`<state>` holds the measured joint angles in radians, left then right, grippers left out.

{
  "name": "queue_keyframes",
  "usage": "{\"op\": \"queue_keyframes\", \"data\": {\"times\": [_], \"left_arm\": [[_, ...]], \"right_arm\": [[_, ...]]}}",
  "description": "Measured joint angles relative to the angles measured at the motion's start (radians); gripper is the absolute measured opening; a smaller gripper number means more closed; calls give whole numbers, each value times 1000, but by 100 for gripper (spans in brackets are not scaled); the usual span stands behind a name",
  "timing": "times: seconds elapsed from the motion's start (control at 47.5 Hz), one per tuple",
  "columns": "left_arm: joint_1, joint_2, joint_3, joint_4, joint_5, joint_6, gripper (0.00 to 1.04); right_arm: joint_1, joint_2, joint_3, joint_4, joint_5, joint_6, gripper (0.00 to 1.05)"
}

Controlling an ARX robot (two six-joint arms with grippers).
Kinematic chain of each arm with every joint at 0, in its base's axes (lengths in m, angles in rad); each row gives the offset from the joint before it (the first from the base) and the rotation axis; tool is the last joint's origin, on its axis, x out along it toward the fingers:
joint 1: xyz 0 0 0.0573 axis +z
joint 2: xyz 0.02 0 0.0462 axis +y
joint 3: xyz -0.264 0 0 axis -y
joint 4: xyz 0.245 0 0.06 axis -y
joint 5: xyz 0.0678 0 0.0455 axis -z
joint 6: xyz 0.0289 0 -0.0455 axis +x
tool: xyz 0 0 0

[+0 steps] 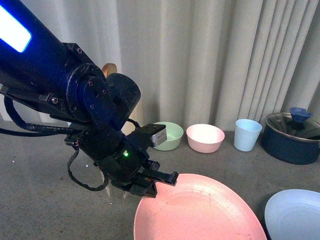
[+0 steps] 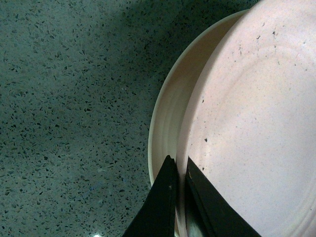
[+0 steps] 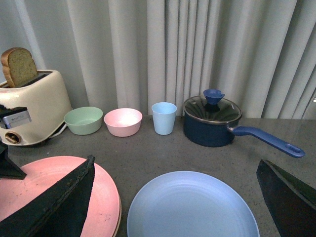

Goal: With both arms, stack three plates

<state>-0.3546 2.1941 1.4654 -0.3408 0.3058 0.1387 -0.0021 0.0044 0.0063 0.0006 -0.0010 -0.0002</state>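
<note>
The left gripper [image 2: 179,168] jaws are clenching the rim of the pink plate [image 2: 252,123], which is lying on top of the cream plate [image 2: 170,103] on the speckled desk [image 2: 64,98], leaving one cream edge showing. The right gripper [image 3: 175,160] jaws are standing spread wide, grasping nothing, above the light blue plate [image 3: 192,207], which is resting on the desk just beside the pink plate.

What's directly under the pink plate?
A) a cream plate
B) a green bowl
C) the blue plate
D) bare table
A: a rim of the cream plate shows beneath the pink plate in the left wrist view; the blue plate lies apart.
</note>
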Motion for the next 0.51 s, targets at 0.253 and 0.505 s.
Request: {"op": "queue_keyframes", "data": {"times": [0.253,0.505], "left_arm": [[1,5,3,-14,-11,16,3],[1,7,26,-47,3,18,27]], "right_arm": [[0,0,0,0,0,0,97],[0,0,0,0,0,0,97]]}}
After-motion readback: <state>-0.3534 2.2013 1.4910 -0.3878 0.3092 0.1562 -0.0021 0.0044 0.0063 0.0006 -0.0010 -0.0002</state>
